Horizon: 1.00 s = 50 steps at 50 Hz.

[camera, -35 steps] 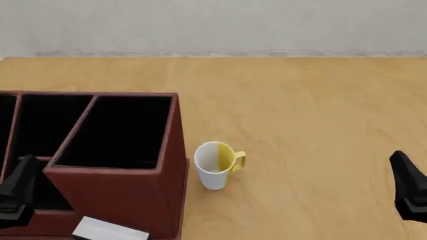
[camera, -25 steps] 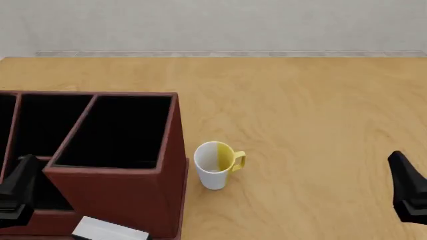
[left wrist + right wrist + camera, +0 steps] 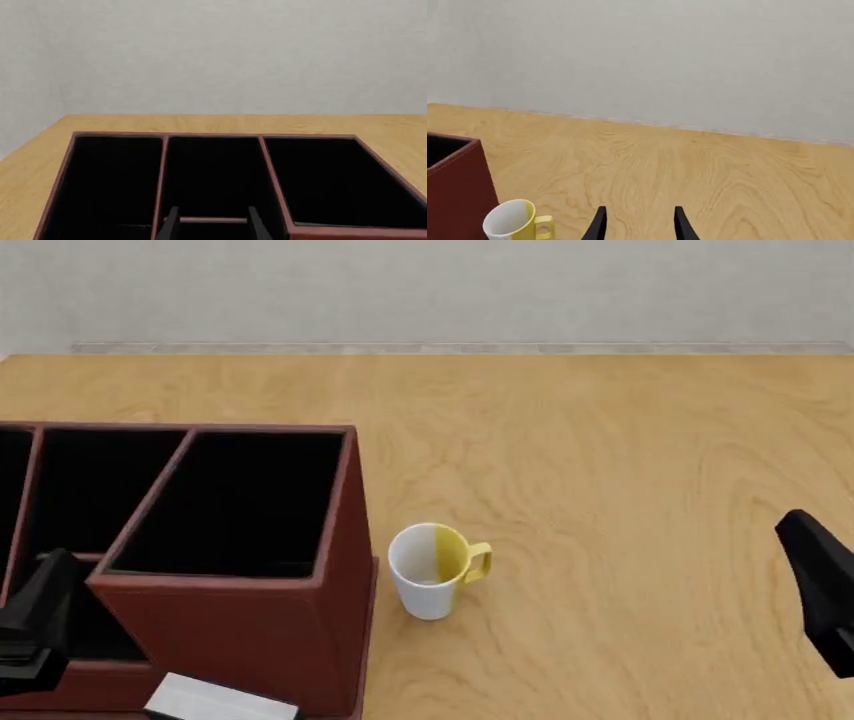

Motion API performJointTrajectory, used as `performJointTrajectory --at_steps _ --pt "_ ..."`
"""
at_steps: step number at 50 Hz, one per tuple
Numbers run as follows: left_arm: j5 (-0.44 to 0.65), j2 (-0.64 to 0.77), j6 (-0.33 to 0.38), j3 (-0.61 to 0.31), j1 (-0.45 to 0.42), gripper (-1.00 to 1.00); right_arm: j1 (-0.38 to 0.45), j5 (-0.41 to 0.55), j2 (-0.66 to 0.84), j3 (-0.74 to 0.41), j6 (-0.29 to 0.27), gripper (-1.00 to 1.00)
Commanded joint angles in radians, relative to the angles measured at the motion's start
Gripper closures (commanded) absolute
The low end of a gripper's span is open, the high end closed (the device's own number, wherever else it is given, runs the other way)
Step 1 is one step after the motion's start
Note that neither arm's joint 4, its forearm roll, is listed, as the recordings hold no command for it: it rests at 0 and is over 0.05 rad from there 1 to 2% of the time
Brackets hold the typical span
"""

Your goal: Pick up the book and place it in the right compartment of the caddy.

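Both jaws stand parted, empty. The book (image 3: 218, 700) lies just beside the left gripper (image 3: 212, 225) (hard against the caddy's (image 3: 334, 570) wall), so descending fingers could strike leather.

no readable text, labels, brands or numbers appear on anything.

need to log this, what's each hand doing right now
Left hand: open, holding nothing.
Right hand: open, holding nothing.
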Motion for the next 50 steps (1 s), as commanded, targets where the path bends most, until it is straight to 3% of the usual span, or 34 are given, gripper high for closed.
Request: performJointTrajectory --at_steps 1,6,12,16,19,22,29,30,37,40,50 --pt "0.0 0.0 0.0 0.0 0.0 -1.0 0.109 0.025 0.07 -0.08 -0.03 -1.0" --pt "0.0 0.0 0.0 0.0 0.0 -1.0 0.192 -0.008 0.156 -0.094 -0.051 -1.0" --pt "0.0 0.0 0.0 0.0 0.0 -1.0 0.242 -0.028 0.205 -0.102 -0.033 -1.0" --pt "0.0 0.0 0.0 0.0 0.0 -1.0 0.31 -0.065 0.264 -0.087 -0.092 -1.0" --pt "0.0 0.0 0.0 0.0 0.0 -1.0 0.361 -0.073 0.28 -0.081 -0.053 -1.0" --pt "0.0 0.0 0.0 0.0 0.0 -1.0 0.403 -0.088 0.312 -0.071 -0.076 -1.0" --pt "0.0 0.0 0.0 0.0 0.0 -1.0 0.499 -0.14 0.391 -0.047 -0.073 -1.0" --pt "0.0 0.0 0.0 0.0 0.0 -1.0 0.52 -0.157 0.413 -0.042 -0.095 -1.0" --pt "0.0 0.0 0.0 0.0 0.0 -1.0 0.576 -0.221 0.484 -0.03 -0.116 -1.0" --pt "0.0 0.0 0.0 0.0 0.0 -1.0 0.612 -0.296 0.573 -0.019 -0.111 -1.0" --pt "0.0 0.0 0.0 0.0 0.0 -1.0 0.705 -0.362 0.678 -0.038 -0.084 -1.0"
